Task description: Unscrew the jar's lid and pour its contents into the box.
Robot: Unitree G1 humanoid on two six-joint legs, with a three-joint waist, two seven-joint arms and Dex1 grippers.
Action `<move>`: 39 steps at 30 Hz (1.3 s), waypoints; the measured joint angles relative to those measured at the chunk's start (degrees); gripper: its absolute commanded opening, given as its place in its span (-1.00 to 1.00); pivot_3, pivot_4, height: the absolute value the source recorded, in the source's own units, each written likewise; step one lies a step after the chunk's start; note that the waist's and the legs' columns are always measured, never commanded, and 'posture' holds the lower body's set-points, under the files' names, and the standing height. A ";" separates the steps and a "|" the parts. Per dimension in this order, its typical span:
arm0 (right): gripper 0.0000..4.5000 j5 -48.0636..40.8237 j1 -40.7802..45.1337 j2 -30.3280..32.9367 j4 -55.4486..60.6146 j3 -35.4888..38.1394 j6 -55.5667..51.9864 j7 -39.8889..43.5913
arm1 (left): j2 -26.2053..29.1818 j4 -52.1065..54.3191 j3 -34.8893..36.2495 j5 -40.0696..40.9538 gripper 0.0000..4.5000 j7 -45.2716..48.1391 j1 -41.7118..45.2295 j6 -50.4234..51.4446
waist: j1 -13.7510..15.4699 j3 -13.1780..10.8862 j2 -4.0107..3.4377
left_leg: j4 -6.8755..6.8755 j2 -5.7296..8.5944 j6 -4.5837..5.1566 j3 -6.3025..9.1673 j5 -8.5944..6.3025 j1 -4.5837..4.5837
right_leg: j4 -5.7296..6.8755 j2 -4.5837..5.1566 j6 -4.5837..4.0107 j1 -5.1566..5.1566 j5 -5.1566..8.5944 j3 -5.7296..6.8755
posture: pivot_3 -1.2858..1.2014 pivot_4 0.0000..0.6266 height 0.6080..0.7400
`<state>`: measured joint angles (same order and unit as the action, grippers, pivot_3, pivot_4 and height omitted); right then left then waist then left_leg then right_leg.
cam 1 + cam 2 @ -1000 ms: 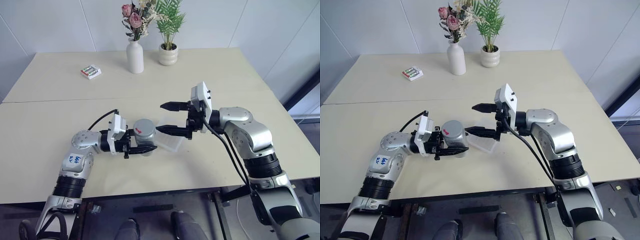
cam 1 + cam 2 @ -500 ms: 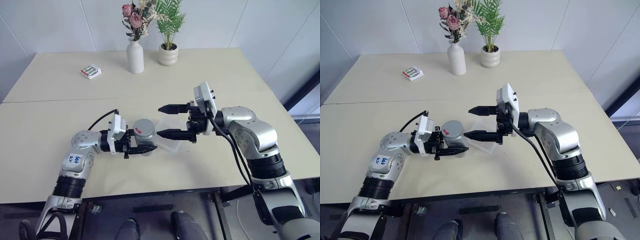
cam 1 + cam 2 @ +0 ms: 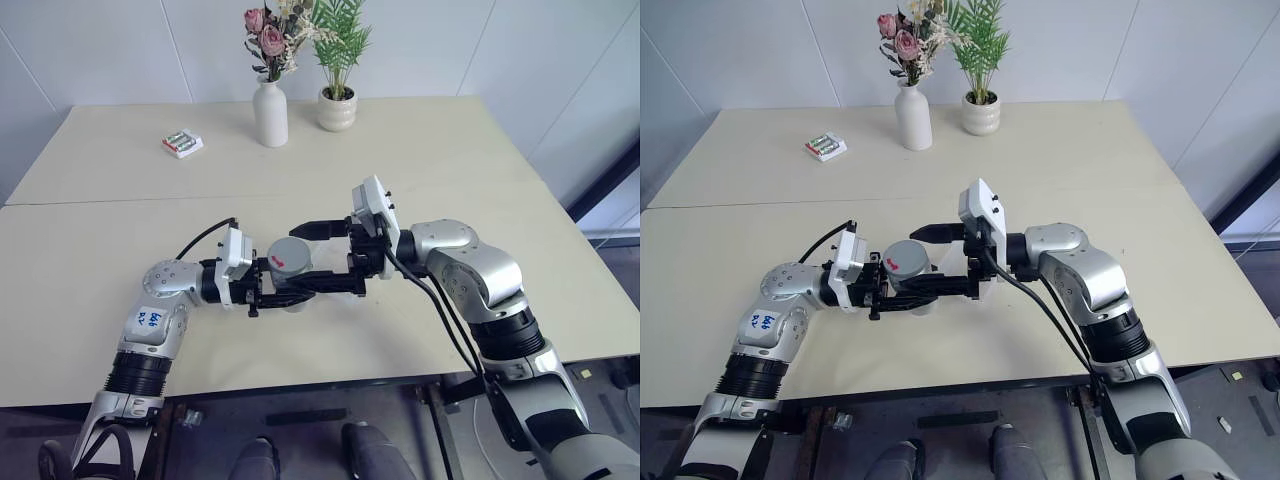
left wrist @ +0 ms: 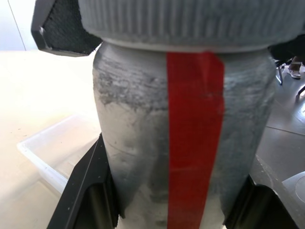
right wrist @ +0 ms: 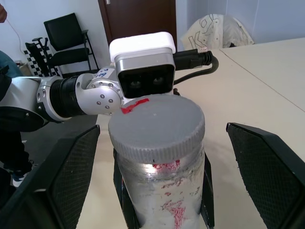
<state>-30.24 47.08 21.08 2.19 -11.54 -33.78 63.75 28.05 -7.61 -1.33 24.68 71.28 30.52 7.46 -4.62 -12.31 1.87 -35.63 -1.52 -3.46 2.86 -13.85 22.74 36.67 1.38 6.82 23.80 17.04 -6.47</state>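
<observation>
Fingers of the left gripper [image 3: 285, 290] are clamped on the jar [image 3: 290, 272], held above the surface [image 3: 120, 220]; right gripper [image 3: 322, 256] fingers are spread wide, flanking the lid [image 5: 156, 126]; box [image 4: 45, 155] beside.

The jar [image 3: 287, 280] stands upright just left of centre in the left eye view, a silvery metal cylinder with a red stripe down its side and scuffed red marks. The lid [image 5: 156, 127], a ribbed grey cap with a small red mark on top, sits closed on it. The box [image 4: 52, 152], a shallow clear plastic tray, lies on the table just beside the jar
</observation>
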 measured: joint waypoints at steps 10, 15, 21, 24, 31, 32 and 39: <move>0.99 0.04 1.19 -0.69 -0.01 0.00 -0.05 -0.32 | -0.08 0.00 0.00 0.00 -0.05 -0.13 0.00 0.05 | 0.00 0.00 0.00 | 0.00 0.00 0.00 0.01 0.00 0.00 | 0.00 0.00 0.00 0.00 0.00 0.01 | 0.03 -0.52 1.00; 0.99 0.21 1.25 -1.52 -0.08 -0.80 -0.05 -0.39 | -0.15 0.01 0.00 0.00 -0.05 -0.14 0.00 0.04 | -0.02 0.00 0.00 | 0.00 0.00 0.00 0.01 0.00 0.00 | 0.00 0.00 0.00 0.00 0.00 0.01 | 0.03 -0.52 1.00; 0.99 1.11 1.52 -2.24 -0.47 -1.44 0.01 -0.39 | -0.15 0.06 0.00 0.00 -0.05 -0.15 0.00 0.09 | -0.03 0.00 0.00 | 0.00 0.00 0.00 0.02 0.00 0.00 | 0.00 0.00 0.00 0.00 0.00 0.02 | 0.03 -0.52 1.00; 0.99 1.43 1.54 -2.53 -0.75 -1.57 0.06 -0.39 | -0.15 0.15 0.00 0.00 -0.05 -0.24 0.00 0.15 | 0.00 0.00 0.00 | 0.00 0.00 0.00 0.02 0.00 0.00 | 0.00 0.01 0.00 0.00 0.00 0.02 | 0.03 -0.52 1.00; 0.46 1.91 1.55 -3.01 -1.60 -1.57 0.11 -0.36 | -0.12 0.43 0.00 0.00 -0.05 -0.44 -0.18 0.74 | -0.03 0.00 0.00 | 0.00 0.00 0.00 0.02 0.00 0.00 | 0.00 0.01 0.00 0.00 0.00 0.02 | 0.03 -0.52 1.00; 0.27 1.91 1.55 -3.08 -1.59 -1.57 0.15 -0.31 | -0.12 0.44 0.00 0.00 -0.05 -0.50 -0.20 0.81 | -0.03 0.00 0.00 | 0.00 0.00 0.00 0.02 0.00 0.00 | 0.00 0.01 0.00 0.00 0.00 0.02 | 0.03 -0.52 1.00; 0.17 2.40 1.55 -3.69 -1.60 -1.59 0.81 -0.37 | -0.08 0.46 0.15 0.20 -0.05 -0.48 -0.23 1.25 | -0.02 0.00 0.00 | 0.00 0.00 0.00 0.03 0.00 0.00 | 0.00 0.01 0.00 0.00 0.00 0.03 | 0.03 -0.52 1.00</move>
<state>-27.84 48.62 17.39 0.59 -13.13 -32.97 63.38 27.96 -7.15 -1.18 24.89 70.81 30.29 8.71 -4.63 -12.31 1.87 -35.63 -1.52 -3.46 2.89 -13.85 22.74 36.67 1.39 6.82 23.80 17.04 -6.45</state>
